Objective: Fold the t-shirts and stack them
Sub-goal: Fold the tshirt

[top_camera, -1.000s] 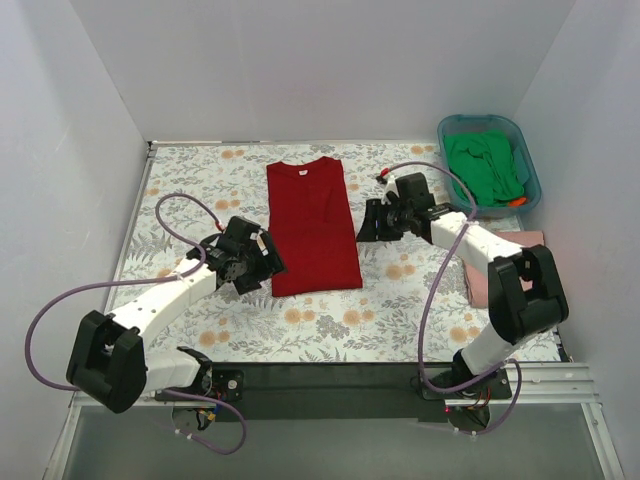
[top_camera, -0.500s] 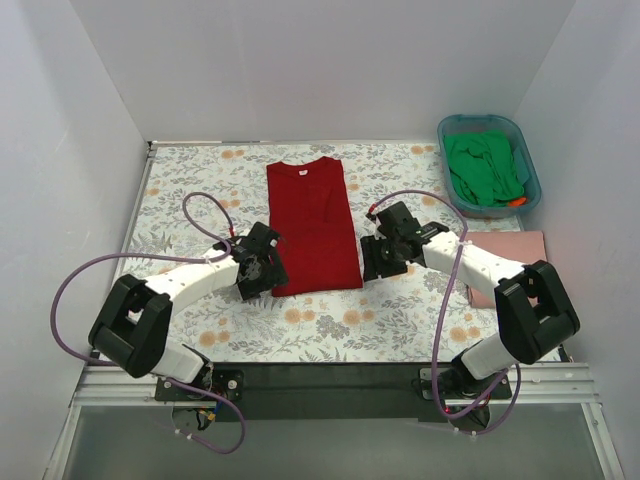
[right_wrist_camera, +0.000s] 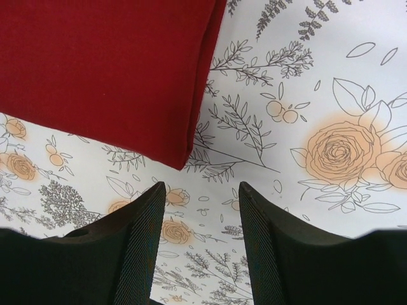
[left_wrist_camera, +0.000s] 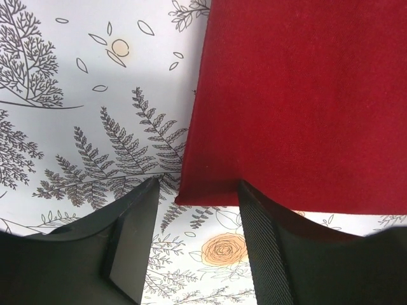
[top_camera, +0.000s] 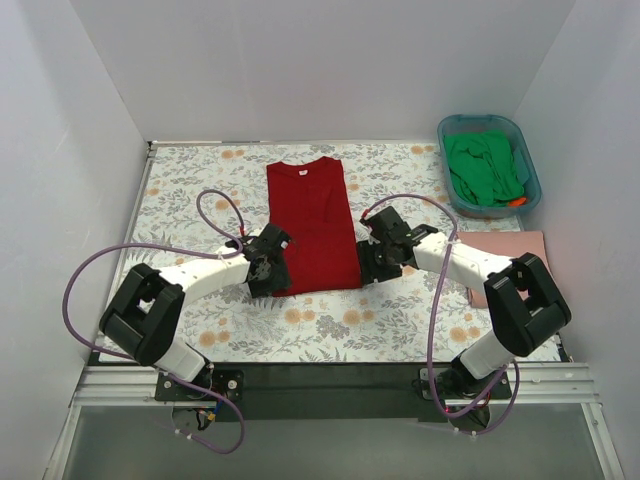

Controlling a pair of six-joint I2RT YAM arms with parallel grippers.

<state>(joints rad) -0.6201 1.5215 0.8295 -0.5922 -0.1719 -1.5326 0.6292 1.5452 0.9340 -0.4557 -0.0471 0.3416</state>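
Note:
The deep red t-shirt (top_camera: 313, 225) lies flat, folded into a long strip, on the middle of the floral table cover. My left gripper (top_camera: 271, 276) is open and empty at the shirt's near left corner (left_wrist_camera: 191, 194). My right gripper (top_camera: 366, 268) is open and empty at its near right corner (right_wrist_camera: 181, 159). Both hover low, jaws apart, the left astride the shirt's corner, the right just short of it. The green t-shirt (top_camera: 485, 167) lies crumpled in the teal tub (top_camera: 531, 175). The pale pink t-shirt (top_camera: 515, 245) lies at the right, partly behind my right arm.
The floral cover (top_camera: 200, 190) fills the table between white walls. The tub stands at the back right corner. An orange item (top_camera: 517, 201) shows in the tub's near end. Purple cables loop over both arms.
Both grippers have moved down, the right one also nearer, toward the red shirt's near corners. The shirt has not moved.

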